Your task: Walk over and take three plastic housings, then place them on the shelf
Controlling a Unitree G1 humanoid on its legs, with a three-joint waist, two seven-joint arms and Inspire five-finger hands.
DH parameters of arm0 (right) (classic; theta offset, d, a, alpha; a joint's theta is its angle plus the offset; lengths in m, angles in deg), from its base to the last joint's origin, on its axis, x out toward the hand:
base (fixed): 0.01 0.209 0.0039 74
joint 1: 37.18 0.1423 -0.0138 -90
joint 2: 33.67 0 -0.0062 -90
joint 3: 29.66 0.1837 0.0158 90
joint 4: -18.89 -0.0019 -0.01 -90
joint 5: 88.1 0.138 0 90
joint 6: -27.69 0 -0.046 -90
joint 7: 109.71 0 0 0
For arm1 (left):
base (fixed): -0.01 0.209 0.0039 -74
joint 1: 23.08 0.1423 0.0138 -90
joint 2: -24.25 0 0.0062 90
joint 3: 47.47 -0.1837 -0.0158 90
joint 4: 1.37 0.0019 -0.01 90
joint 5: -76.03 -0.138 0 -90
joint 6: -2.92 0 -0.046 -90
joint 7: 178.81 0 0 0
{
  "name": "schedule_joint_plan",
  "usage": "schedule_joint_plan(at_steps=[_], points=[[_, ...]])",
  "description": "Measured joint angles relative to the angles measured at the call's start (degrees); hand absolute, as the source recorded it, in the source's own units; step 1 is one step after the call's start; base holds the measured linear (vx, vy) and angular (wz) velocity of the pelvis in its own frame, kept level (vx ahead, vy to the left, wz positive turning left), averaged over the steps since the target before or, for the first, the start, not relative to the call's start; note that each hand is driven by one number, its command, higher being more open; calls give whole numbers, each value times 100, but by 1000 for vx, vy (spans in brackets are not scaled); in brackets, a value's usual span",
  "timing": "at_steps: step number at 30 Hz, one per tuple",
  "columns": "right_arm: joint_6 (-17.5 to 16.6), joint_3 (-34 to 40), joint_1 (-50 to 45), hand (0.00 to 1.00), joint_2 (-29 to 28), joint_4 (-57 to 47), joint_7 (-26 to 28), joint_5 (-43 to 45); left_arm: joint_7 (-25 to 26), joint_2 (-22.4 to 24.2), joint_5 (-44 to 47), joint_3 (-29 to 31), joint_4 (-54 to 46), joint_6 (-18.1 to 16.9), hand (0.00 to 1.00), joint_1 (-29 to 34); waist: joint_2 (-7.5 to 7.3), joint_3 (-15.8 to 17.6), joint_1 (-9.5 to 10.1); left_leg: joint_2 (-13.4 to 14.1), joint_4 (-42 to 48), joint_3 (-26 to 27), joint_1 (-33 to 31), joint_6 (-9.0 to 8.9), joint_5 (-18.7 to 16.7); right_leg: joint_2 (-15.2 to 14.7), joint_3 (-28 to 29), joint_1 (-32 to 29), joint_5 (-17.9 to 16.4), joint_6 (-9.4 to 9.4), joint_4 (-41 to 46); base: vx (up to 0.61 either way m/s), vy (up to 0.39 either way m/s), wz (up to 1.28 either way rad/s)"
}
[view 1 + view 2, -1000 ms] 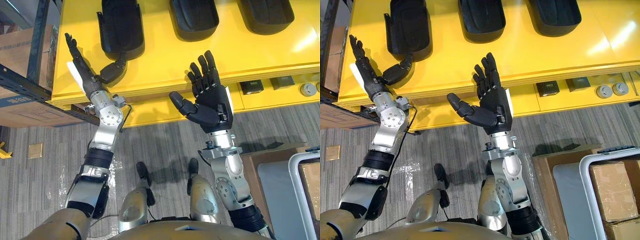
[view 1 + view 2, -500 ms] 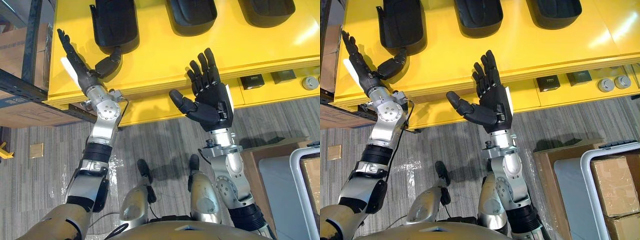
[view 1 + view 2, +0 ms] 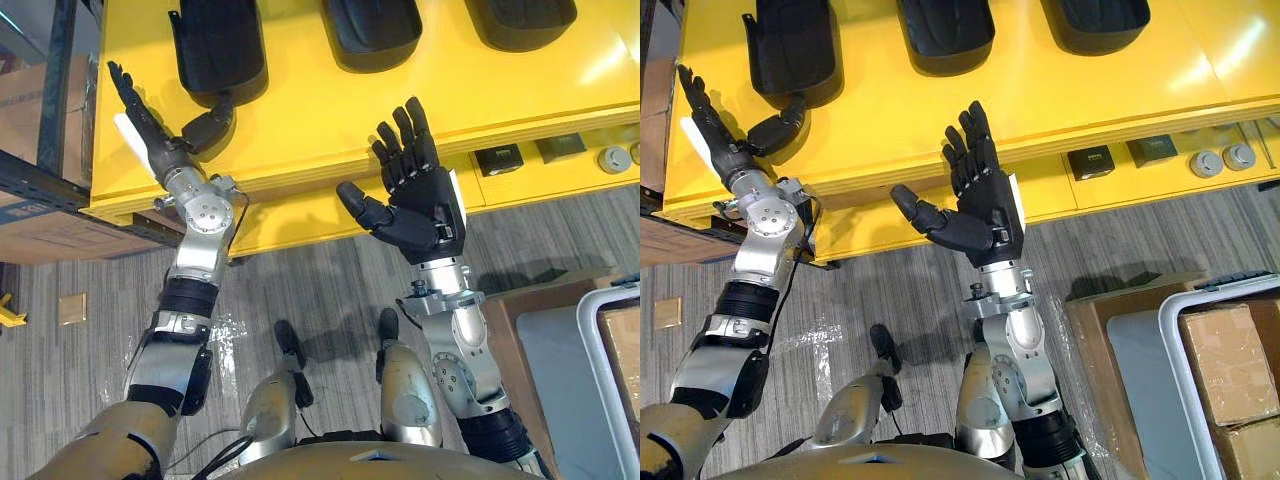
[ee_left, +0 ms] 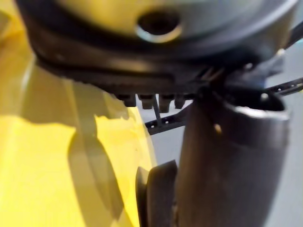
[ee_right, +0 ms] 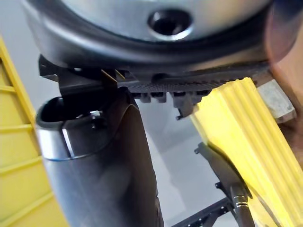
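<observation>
Three black plastic housings lie in a row on the yellow table (image 3: 300,120): a left housing (image 3: 217,45), a middle housing (image 3: 372,30) and a right housing (image 3: 520,18). My left hand (image 3: 165,135) is open over the table's near left corner, its fingers straight and its thumb reaching toward the left housing's near end. My right hand (image 3: 415,195) is open, with spread fingers, at the table's front edge below the middle housing. Neither hand holds anything.
A dark metal shelf frame (image 3: 50,110) with cardboard boxes (image 3: 40,235) stands left of the table. Small parts (image 3: 498,158) sit on the yellow lower ledge at the right. A bin with a cardboard box (image 3: 1225,365) is on the floor at lower right.
The whole scene has shifted slightly left. My left hand has barely moved. The right hand keeps its pose.
</observation>
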Motion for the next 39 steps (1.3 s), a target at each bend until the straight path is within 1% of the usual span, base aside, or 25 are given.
schedule_joint_plan(at_steps=[3, 5, 6, 7, 9, 10, 12, 15, 16, 18, 19, 22, 23, 24, 25, 27, 29, 30, 31, 32, 35, 36, 37, 38, 39], points=[[-11, -21, -234, 100, 0, -99, 102, -2, -169, 2, 27, 50, -148, -56, 100, 150, 2, -1, -14, -1, 0, -17, 34, 3, 0, 1, -19, 68, 25, 40, -40, 50, -19, 2], [-41, -26, -345, 100, -1, -103, 157, -10, -401, 35, 50, 48, -728, -69, 100, 661, 6, -5, -34, -4, 0, -34, 115, 22, -14, 1, -48, 206, 41, 57, -131, 84, -12, 4], [-71, -24, -411, 100, -1, -102, 177, -11, -531, 104, 41, 6, -1164, -67, 100, 1077, 13, -11, -35, -7, 0, -58, 190, 23, -32, 0, -81, 333, 47, 66, -210, 72, -4, 5], [-79, -25, -435, 100, -2, -102, 184, -13, -599, 155, 46, -12, -1396, -63, 100, 1294, 17, -17, -35, -7, 0, -79, 228, 23, -46, 0, -99, 393, 50, 72, -236, 96, -4, 11], [-231, -19, -571, 100, -3, -103, 211, -17, -895, 466, 24, -180, -2332, -59, 100, 2251, 68, -91, 14, -6, -1, -150, 352, 1, -92, 0, -228, 666, 53, 79, -408, 94, -1, 18], [-257, -20, -608, 100, -3, -102, 213, -23, -947, 556, 14, -248, -2540, -58, 100, 2500, 90, -146, 23, -6, -1, -182, 363, -1, -107, 0, -274, 715, 53, 80, -447, 115, 4, 24], [-328, -21, -764, 100, -11, -101, 215, -82, -1180, 860, 10, -525, -3193, -59, 100, 3435, 177, -428, 91, -8, -2, -323, 434, -18, -145, 0, -465, 996, 59, 92, -658, 109, 4, 32], [-486, -9, -947, 100, -20, -62, 179, -319, -1513, 1042, -66, -644, -3805, -138, 100, 4304, 245, -820, 224, -8, -4, -454, 546, -35, -174, 4, -691, 1328, 61, 102, -871, 76, 3, 29], [-509, -5, -953, 100, -23, -38, 162, -342, -1582, 1044, -66, -643, -3901, -192, 100, 4428, 249, -878, 242, -8, -5, -481, 572, -39, -177, 5, -739, 1392, 61, 103, -912, 36, 6, 26], [-598, 38, -996, 100, -39, 83, 34, -551, -1804, 1049, -61, -631, -4116, -473, 100, 4728, 281, -1077, 345, 0, -9, -534, 631, -80, -219, 18, -820, 1543, 63, 107, -1000, 5, 13, 20], [-612, 110, -1022, 100, -50, 242, -154, -766, -2046, 1057, 8, -599, -4229, -749, 100, 4925, 293, -1226, 362, -4, -24, -596, 643, -83, -234, 17, -898, 1617, 62, 107, -1020, -16, 19, 21], [-613, 284, -1081, 100, -67, 600, -680, -1200, -2631, 1072, 560, -572, -4360, -1184, 100, 5218, 292, -1364, 460, -6, -32, -594, 715, -102, -292, 17, -923, 1733, 51, 86, -1094, -40, 25, 5], [-613, 349, -1113, 100, -69, 665, -863, -1354, -2740, 1074, 679, -573, -4359, -1215, 100, 5269, 291, -1396, 473, -8, -32, -594, 719, -102, -296, 16, -927, 1743, 51, 87, -1100, -54, 28, 0], [-614, 502, -1190, 100, -93, 792, -1224, -1617, -2885, 1074, 822, -570, -4358, -1254, 100, 5404, 274, -1457, 486, -11, -33, -594, 724, -149, -330, 14, -936, 1758, 51, 87, -1112, -34, 24, 2], [-615, 612, -1233, 100, -131, 858, -1398, -1691, -2907, 1074, 854, -566, -4349, -1260, 100, 5479, 266, -1493, 487, -11, -33, -591, 721, -151, -333, 14, -936, 1757, 51, 87, -1120, 0, 0, 0], [-622, 1205, -1400, 100, -301, 1134, -2256, -2256, -2871, 1076, 836, -446, -4235, -1264, 100, 5822, 223, -1576, 480, -7, -33, -567, 724, -152, -332, 17, -924, 1760, 53, 87, -1149, -12, 21, -4], [-656, 1771, -1605, 100, -384, 1366, -2829, -2562, -2821, 1076, 828, -242, -3987, -1269, 100, 6091, 200, -1660, 482, -11, -34, -551, 721, -151, -333, 17, -913, 1761, 67, 89, -1181, 13, 15, -4], [-678, 2083, -1764, 100, -404, 1523, -3131, -2574, -2657, 1084, 727, -88, -3777, -1272, 100, 6272, 174, -1704, 479, -9, -34, -543, 725, -148, -333, 18, -910, 1761, 69, 91, -1181, 32, 8, -4], [-682, 2229, -1858, 100, -405, 1586, -3271, -2576, -2543, 1092, 565, -15, -3659, -1278, 100, 6356, 165, -1722, 477, -7, -34, -539, 725, -147, -332, 20, -909, 1760, 69, 91, -1183, 39, 0, -2], [-713, 2479, -2045, 100, -404, 1742, -3508, -2623, -2234, 1127, 124, 128, -3422, -1314, 100, 6503, 140, -1746, 478, 1, -34, -536, 724, -145, -331, 27, -910, 1759, 71, 90, -1187, 40, -4, -2], [-828, 2904, -2376, 100, -402, 2338, -3768, -2556, -1600, 1155, -343, 299, -2885, -1526, 100, 6776, 65, -1787, 481, 41, -34, -518, 728, -153, -336, 65, -909, 1756, 59, 72, -1190, 32, -15, -3], [-862, 2931, -2429, 100, -402, 2544, -3770, -2495, -1514, 1155, -378, 326, -2615, -1618, 100, 6780, 52, -1796, 480, 54, -34, -517, 731, -160, -342, 80, -909, 1758, 52, 65, -1190, 16, -19, -5], [-908, 2918, -2423, 100, -400, 2907, -3771, -2489, -1423, 1135, -438, 336, -2051, -1781, 100, 6727, 44, -1792, 479, 74, -34, -515, 767, -169, -347, 97, -908, 1777, 39, 45, -1179, 7, -13, -5], [-908, 2898, -2410, 100, -399, 3092, -3757, -2488, -1421, 1136, -433, 339, -1746, -1798, 100, 6674, 42, -1791, 481, 81, -34, -513, 793, -176, -351, 103, -909, 1799, 35, 42, -1177, -4, -14, -4], [-899, 2868, -2379, 100, -398, 3490, -3663, -2468, -1475, 1156, -397, 330, -1092, -1797, 100, 6526, 18, -1790, 482, 87, -34, -518, 830, -186, -360, 112, -916, 1858, 20, 31, -1182, 0, 0, 0]])
